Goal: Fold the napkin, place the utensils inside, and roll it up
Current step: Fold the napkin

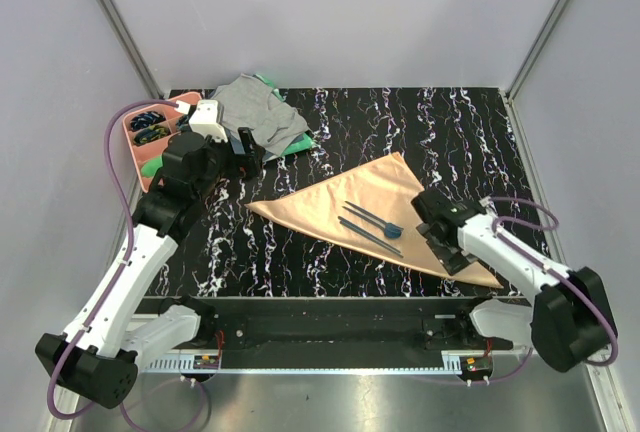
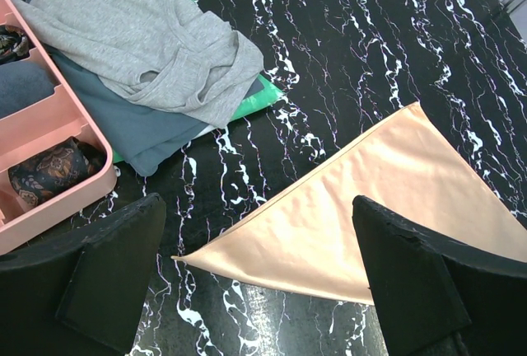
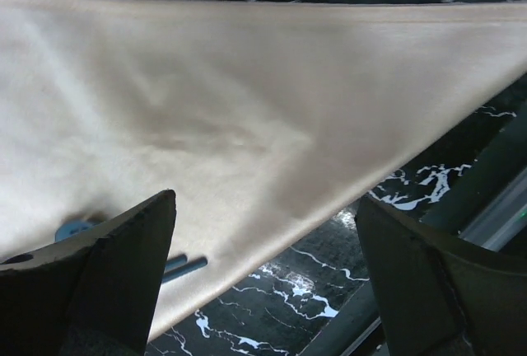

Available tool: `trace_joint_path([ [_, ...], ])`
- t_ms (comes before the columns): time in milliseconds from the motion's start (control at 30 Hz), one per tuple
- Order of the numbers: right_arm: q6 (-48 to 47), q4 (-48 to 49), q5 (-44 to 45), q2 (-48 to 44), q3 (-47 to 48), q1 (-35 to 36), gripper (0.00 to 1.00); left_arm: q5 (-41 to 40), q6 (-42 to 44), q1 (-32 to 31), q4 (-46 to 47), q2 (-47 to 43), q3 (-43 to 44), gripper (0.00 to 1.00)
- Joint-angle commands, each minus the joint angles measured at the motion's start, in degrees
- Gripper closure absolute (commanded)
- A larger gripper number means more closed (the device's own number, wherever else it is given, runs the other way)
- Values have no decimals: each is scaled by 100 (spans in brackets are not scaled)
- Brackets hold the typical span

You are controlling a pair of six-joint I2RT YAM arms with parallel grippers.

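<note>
Top view: a black marbled table (image 1: 450, 122) holds the napkin (image 1: 385, 197), folded into a triangle and lying flat near the middle. The utensils (image 1: 370, 222) lie side by side on it, toward its near edge. The right claw (image 1: 437, 220) is over the napkin's right part, just beside the utensils. The left claw (image 1: 245, 152) is at the far left, near a grey cloth (image 1: 255, 112) lying on a green cloth (image 1: 300, 147), beside a pink tray (image 1: 135, 152).

Left wrist view: the left claw's fingers (image 2: 107, 278) are spread wide, pinching nothing. Beneath them, the napkin's pointed corner rests on the table.

Right wrist view: the right claw's fingers (image 3: 123, 265) are spread wide and hold nothing. The napkin fills the view, with blue utensils showing beside one finger.
</note>
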Motion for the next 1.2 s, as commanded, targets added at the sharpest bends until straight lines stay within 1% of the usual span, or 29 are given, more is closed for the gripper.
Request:
trace_joint_path([
  [0, 840, -343, 57, -950, -443, -567, 3, 173, -49, 28, 227, -88, 114, 1],
  [33, 823, -343, 66, -1075, -497, -812, 3, 190, -57, 19, 227, -79, 114, 1],
  [67, 683, -316, 66, -1242, -523, -911, 3, 208, -75, 28, 236, -79, 123, 1],
  [133, 542, -299, 92, -1278, -541, -1121, 3, 269, -84, 28, 227, -79, 131, 1],
  [267, -10, -71, 250, -911, -401, -1412, 3, 287, -110, 28, 227, -62, 131, 1],
  [433, -565, 228, 768, -374, 170, -1447, 4, 296, -110, 28, 227, -44, 123, 1],
  [500, -663, 298, 796, -84, 337, -1474, 4, 287, -110, 28, 236, -44, 123, 1],
  [767, -944, 992, 480, 988, 461, -1492, 6, 208, -84, 28, 236, -27, 105, 1],
  [1000, -1146, 1503, 259, 1472, 513, -1483, 7, 129, -49, 28, 227, -9, 96, 1],
  [1167, -1260, 1723, 119, 2087, 697, -1492, 7, -29, 22, 28, 236, -9, 70, 1],
])
